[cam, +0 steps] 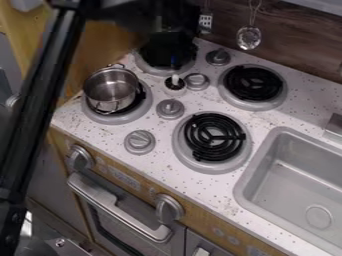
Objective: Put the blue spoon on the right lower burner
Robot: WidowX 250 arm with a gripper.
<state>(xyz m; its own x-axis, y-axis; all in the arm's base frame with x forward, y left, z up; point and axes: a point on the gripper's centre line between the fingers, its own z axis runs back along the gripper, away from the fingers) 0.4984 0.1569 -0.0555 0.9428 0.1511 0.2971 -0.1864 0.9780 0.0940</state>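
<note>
Camera view, claw point(170, 56) near upper-left burner point(143, 65)

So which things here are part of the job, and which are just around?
Job:
- lower right burner, the target
- a bit of blue high up, maybe the spoon; can't tell for sure

Just around:
- metal pot
- slotted turner, hanging
- ladle, hanging
- sink

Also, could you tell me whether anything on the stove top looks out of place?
The metal pot sits off-centre on the lower left burner, exposing black coil beside it. Specks dot the counter; I can't tell dirt from pattern.
</note>
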